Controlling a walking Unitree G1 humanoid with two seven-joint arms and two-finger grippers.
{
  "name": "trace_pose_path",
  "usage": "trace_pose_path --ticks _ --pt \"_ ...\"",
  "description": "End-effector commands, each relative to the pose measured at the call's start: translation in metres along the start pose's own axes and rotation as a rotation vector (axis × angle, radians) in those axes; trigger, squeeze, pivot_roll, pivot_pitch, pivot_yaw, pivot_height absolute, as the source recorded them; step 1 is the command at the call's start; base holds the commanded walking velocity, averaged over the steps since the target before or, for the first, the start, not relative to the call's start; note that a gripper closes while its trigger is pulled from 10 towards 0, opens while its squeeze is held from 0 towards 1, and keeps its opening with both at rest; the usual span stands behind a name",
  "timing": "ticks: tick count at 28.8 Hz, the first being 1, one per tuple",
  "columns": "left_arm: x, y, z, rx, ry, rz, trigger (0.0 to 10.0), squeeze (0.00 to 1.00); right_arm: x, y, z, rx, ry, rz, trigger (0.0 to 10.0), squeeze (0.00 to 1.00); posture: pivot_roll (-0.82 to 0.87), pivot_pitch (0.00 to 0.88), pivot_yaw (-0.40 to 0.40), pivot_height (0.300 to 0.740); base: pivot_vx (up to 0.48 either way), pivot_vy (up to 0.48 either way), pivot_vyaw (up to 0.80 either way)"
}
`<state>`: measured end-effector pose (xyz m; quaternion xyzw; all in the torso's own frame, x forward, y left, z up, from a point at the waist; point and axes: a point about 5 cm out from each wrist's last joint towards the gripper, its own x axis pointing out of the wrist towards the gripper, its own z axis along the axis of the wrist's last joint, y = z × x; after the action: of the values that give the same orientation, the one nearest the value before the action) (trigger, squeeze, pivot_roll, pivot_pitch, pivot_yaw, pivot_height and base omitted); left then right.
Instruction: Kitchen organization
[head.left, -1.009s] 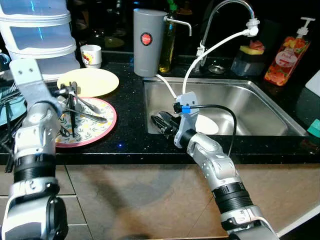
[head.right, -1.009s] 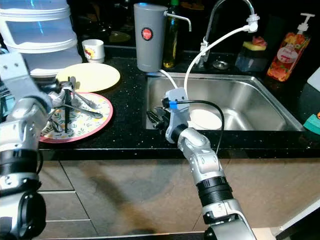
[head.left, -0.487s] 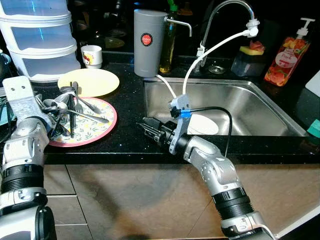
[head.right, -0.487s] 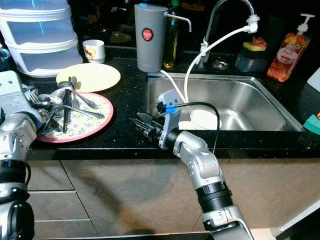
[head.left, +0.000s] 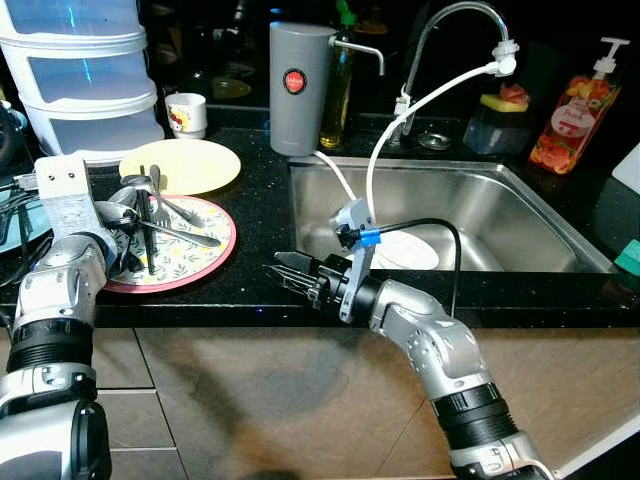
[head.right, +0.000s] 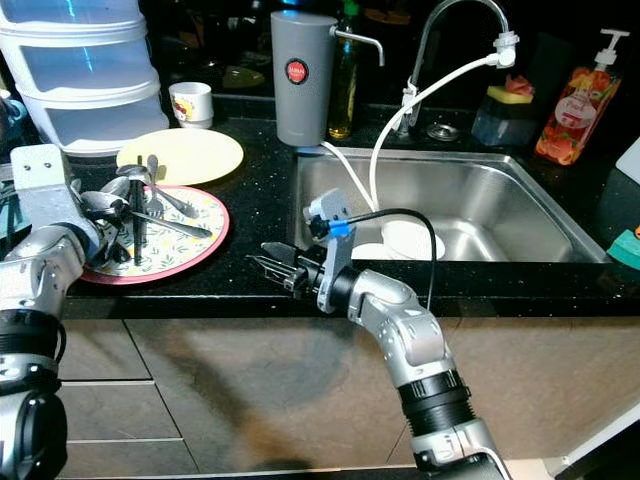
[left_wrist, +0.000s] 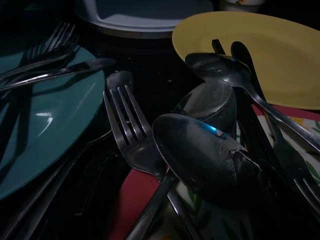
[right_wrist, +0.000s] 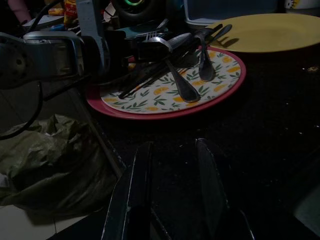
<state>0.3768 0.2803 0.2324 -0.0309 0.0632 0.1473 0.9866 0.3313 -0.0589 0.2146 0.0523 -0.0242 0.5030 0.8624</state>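
A red-rimmed patterned plate (head.left: 195, 262) lies on the black counter with several spoons and forks (head.left: 165, 212) piled on it. Behind it lies a yellow plate (head.left: 195, 165). My left gripper (head.left: 120, 222) is down among the cutlery at the plate's left side; the left wrist view has spoons and a fork (left_wrist: 130, 125) close up. My right gripper (head.left: 283, 268) hovers open and empty over the counter's front edge between sink and plate. It points at the patterned plate (right_wrist: 170, 95). A white plate (head.left: 405, 250) lies in the sink (head.left: 520, 215).
A teal plate (left_wrist: 45, 125) with forks lies left of the patterned one. Stacked clear containers (head.left: 85, 80), a cup (head.left: 187, 113), a grey canister (head.left: 297, 85), an oil bottle (head.left: 337, 95), the faucet (head.left: 450, 20) and a soap bottle (head.left: 567, 120) line the back.
My right gripper has swung left from the sink's corner out over the counter toward the patterned plate. My left wrist has sunk a little beside the cutlery.
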Motion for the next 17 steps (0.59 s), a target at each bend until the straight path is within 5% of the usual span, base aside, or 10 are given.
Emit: trace_pose_path --ticks 1,17 --pt "0.002 -0.008 -0.027 0.01 0.123 -0.043 10.0 0.0 -0.001 0.003 -0.001 0.004 0.008 0.018 10.0 0.0 0.07 0.065 -0.031 0.74 0.0 0.0 0.0" --pt "0.006 -0.047 -0.025 -0.052 0.117 -0.119 10.0 0.0 -0.004 0.004 -0.001 -0.015 0.024 0.015 10.0 0.0 0.07 0.051 -0.024 0.74 0.0 0.0 0.0"
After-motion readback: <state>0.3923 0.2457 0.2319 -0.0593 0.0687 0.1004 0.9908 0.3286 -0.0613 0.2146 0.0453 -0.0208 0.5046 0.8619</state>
